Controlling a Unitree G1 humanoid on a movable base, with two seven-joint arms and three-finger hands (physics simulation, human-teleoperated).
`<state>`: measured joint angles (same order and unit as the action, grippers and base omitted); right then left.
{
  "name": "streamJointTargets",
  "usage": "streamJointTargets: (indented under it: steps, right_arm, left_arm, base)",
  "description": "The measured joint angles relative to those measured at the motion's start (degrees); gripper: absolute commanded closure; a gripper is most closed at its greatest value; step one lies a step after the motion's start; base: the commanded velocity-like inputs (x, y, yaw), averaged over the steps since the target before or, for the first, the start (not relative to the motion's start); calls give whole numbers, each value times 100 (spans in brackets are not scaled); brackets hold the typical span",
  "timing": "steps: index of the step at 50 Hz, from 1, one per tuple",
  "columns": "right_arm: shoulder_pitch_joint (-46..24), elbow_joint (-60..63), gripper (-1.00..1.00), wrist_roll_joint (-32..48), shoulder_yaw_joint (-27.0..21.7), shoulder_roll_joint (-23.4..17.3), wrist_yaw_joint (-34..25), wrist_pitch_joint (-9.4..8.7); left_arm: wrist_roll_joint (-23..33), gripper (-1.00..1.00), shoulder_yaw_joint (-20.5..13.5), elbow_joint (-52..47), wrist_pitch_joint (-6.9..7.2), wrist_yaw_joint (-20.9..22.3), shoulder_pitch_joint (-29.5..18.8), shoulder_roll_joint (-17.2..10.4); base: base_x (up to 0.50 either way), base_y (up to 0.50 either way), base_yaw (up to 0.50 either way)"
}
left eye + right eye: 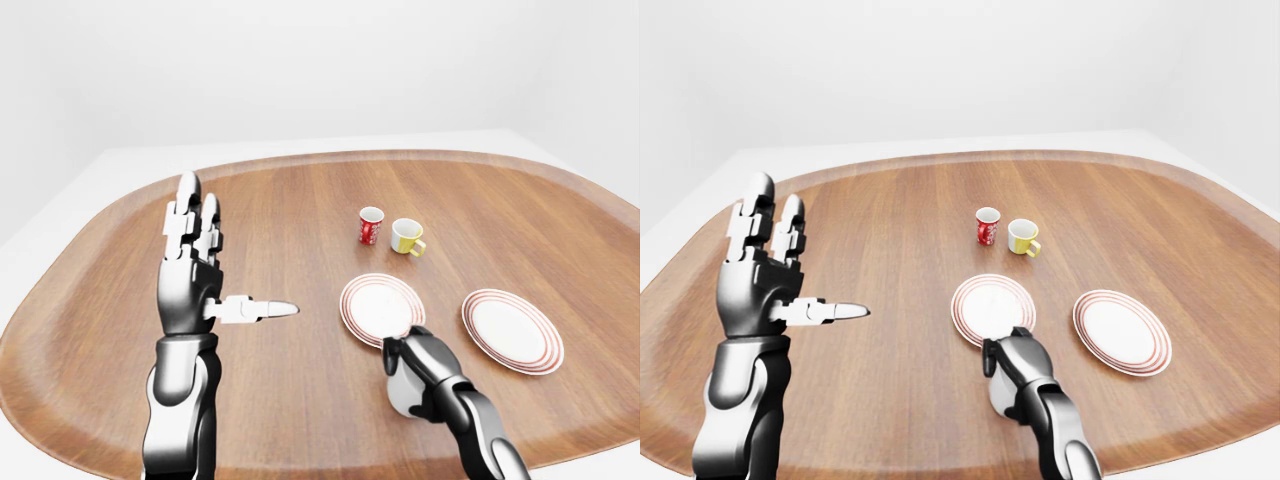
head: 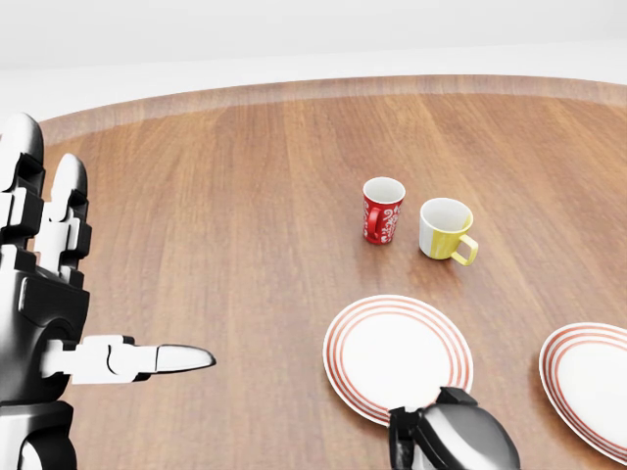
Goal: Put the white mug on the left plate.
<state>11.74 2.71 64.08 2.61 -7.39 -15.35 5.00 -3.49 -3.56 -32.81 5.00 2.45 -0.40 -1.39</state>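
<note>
Down at the near edge of the bench [image 1: 300, 420], the right hand [image 1: 418, 372] is curled over something white and rounded, which I take to be the white mug [image 1: 403, 396]. It sits just short of the left plate's [image 1: 380, 306] near rim. The fingers seem wrapped round it, so I'd call that a clenched hold on the mug, though the knuckles cover most of it.

To do this step well, I think the hand should lift the mug clear of the rim before carrying it farther, then lower it upright onto the white middle of the plate and let go only once it sits flat. Dragging it would likely nudge the plate.

The left hand [image 1: 195, 265] stands well off to the left, fingers straight up and thumb pointing sideways, released and holding nothing. It looks best kept there.

The right plate [image 1: 512, 330] lies apart to the right, and beyond both plates stand a red mug [image 1: 371, 226] and a yellow mug [image 1: 406, 236], close together but not touching.

Much is hidden. The mug's handle and mouth cannot be seen, nor whether it is upright or resting on the wood. The head view cuts off the right hand at the bottom and the right plate at its edge.
</note>
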Motion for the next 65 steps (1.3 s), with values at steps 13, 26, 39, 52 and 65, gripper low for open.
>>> streamJointTargets:
  steps: [13,26,39,52,65]
  right_arm:
    - [250,1768,100,-1313,177,300,-1580,-427]
    - [-359,4470,100,-2816,702,481,-2465,-999]
    - [-1481,4825,100,-3300,675,343,-2466,-1000]
    - [-2385,3451,100,-3326,108,118,-2465,-1000]
    - [-3046,2207,100,-3289,-195,-43,-2465,-1000]
  left_arm:
    - [3,-99,2,29,0,7,-3,-2]
    - [12,-99,15,22,0,8,8,3]
    - [12,-100,16,1,0,8,4,3]
    - [20,-99,20,6,0,12,12,3]
    - [29,-99,28,21,0,11,14,7]
  base:
    - [0,0,0]
    - [0,0,0]
    - [0,0,0]
    - [0,0,0]
    - [0,0,0]
